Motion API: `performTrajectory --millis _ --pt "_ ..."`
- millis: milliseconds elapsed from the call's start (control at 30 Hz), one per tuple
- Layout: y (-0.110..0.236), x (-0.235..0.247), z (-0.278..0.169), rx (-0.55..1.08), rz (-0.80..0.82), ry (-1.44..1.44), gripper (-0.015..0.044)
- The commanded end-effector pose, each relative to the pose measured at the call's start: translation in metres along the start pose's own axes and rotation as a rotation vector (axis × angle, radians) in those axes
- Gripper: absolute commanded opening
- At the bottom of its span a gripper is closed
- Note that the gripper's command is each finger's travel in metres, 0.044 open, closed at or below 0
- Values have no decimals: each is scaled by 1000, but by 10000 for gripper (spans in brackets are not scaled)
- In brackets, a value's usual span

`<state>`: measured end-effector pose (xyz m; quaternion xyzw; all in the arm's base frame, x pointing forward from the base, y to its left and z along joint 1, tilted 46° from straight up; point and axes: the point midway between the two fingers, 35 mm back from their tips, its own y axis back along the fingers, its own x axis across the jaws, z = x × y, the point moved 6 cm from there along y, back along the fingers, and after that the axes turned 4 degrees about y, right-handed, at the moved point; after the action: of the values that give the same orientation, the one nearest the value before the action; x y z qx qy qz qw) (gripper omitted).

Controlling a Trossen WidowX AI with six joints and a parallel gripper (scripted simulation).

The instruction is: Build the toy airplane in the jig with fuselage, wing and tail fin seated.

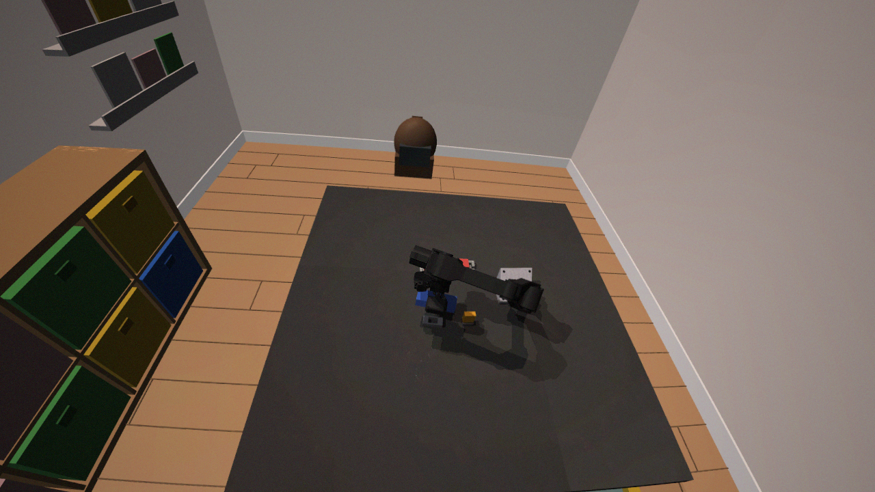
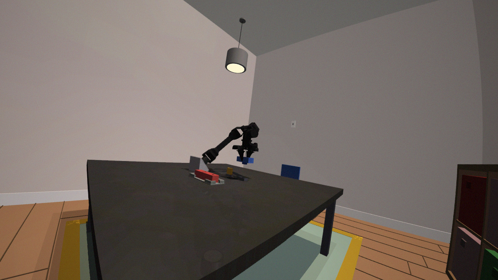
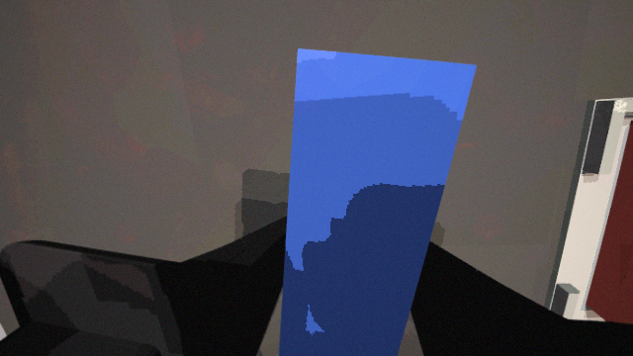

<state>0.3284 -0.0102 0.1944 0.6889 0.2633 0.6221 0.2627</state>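
Observation:
My gripper [image 1: 436, 304] [image 2: 245, 157] [image 3: 347, 231] is shut on the blue wing [image 1: 451, 302] [image 2: 249, 160] [image 3: 366, 148], holding it raised above the table. A small tab shows under the wing in the exterior view. The red fuselage [image 1: 464, 263] [image 2: 206, 175] [image 3: 615, 247] lies lengthwise in the pale cradle jig [image 2: 221, 182] [image 3: 574, 247] and looks flat. The arm hides most of it in the top view. The orange tail fin [image 1: 468, 316] [image 2: 229, 170] stands apart on the table side of the arm.
A dark grey slotted piece [image 1: 432, 320] lies on the table near the tail fin, below the raised wing. A pale upright bracket [image 1: 515, 274] [image 2: 195, 163] stands close to the arm's base, behind the jig in the exterior view.

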Motion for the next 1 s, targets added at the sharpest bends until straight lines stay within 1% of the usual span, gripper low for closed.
performTrajectory --millis 0,200,967 --pt "14 0 -1 -12 -5 -7 0" --pt "22 -2 -2 -16 -4 -25 0" --pt "18 -74 4 -20 -30 -376 0"
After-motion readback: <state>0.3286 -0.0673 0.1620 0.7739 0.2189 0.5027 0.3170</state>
